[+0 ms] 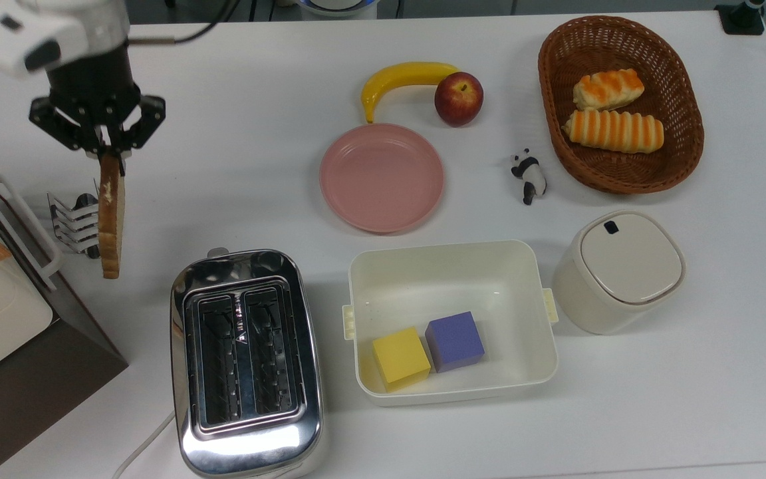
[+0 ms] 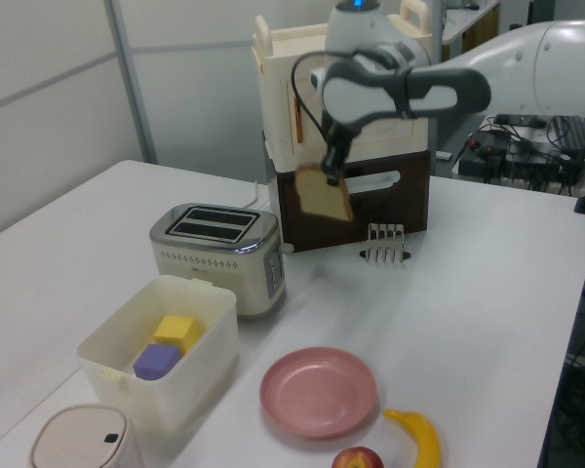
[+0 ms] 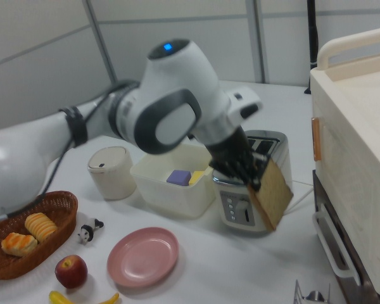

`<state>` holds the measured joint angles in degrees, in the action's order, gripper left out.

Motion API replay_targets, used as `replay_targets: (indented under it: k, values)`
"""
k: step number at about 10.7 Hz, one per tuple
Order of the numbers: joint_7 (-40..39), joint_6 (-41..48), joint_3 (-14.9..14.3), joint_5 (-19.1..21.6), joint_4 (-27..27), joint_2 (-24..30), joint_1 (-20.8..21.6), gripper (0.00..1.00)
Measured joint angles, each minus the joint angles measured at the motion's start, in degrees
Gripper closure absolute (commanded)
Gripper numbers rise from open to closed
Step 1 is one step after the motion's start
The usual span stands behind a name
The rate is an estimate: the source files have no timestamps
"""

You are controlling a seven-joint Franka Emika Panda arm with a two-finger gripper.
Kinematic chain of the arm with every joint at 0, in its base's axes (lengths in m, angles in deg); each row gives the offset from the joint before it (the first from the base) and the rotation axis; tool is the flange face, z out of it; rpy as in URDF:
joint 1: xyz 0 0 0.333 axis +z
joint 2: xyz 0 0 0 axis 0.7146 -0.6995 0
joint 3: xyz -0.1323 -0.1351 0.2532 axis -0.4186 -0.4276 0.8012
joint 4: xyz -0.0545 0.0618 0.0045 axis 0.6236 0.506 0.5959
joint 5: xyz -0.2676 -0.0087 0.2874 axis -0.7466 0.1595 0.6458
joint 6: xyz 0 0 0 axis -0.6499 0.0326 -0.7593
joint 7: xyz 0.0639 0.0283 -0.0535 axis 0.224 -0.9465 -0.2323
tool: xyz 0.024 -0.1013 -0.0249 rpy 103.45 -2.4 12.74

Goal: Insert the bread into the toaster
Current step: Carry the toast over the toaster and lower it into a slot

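Gripper pinching bread aloft, toaster slots empty, bin — two cubes

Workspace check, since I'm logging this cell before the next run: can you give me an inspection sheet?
Surface: white table, no spills seen.
Job's things: bread held in the air, off the toast rack; toaster slots empty.
Clutter: pink plate, banana, apple, panda figure, basket with two rolls, bin with two cubes, lidded canister.
Gripper: gripper shut on the bread's top edge.
Cables: white toaster cord; black arm cable.
Surroundings: cream cabinet.
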<state>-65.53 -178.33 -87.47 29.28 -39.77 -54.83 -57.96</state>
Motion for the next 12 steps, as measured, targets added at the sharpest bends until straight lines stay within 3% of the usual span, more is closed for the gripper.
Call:
replay_targets:
  k: [3,5,12]
  values:
    - [1.3,-0.5,0.4,2.3,4.1,3.2,1.0,0.97]
    - [5.2,-8.4,1.4,5.6,4.4,2.8,3.3,0.97]
    - [9.0,-21.2,1.6,7.5,4.0,-7.3,12.4,0.96]
